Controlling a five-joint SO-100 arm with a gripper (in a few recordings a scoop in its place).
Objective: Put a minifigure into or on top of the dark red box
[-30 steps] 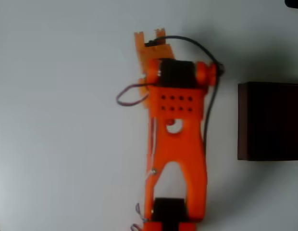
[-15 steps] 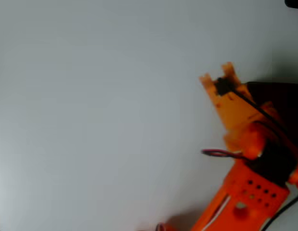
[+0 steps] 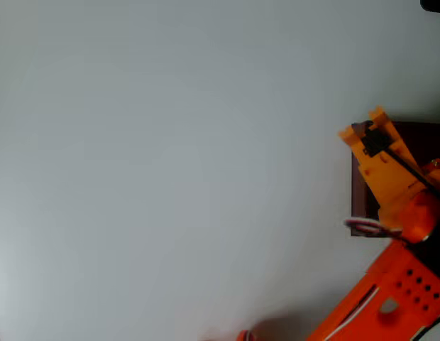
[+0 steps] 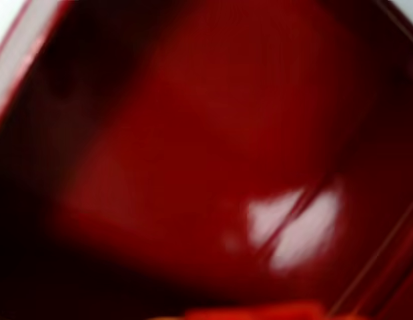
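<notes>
Jaws first: from the overhead camera I see my gripper (image 3: 367, 135) from behind and above, its orange tips poking out over the box edge, and I cannot tell how far apart they stand or whether anything sits between them. Working left to right across that view, the pale table (image 3: 170, 170) is bare of anything I can make out, then comes the left wall of the dark red box (image 3: 358, 192), and the gripper hangs right over that wall near the top left corner, with the orange arm (image 3: 390, 298) running down to the lower right. The wrist camera is a blur of glossy deep red with a bright glare patch, which I take to be the box interior (image 4: 193, 153) seen close; a sliver of table shows at its upper left. I cannot find the minifigure anywhere, neither on the table nor in the box, so it may be in my grip, though I can't confirm that. My judgement: the carry looks nearly finished, with the gripper at the box; what remains is centring over the opening, releasing, and checking the figure landed inside.
</notes>
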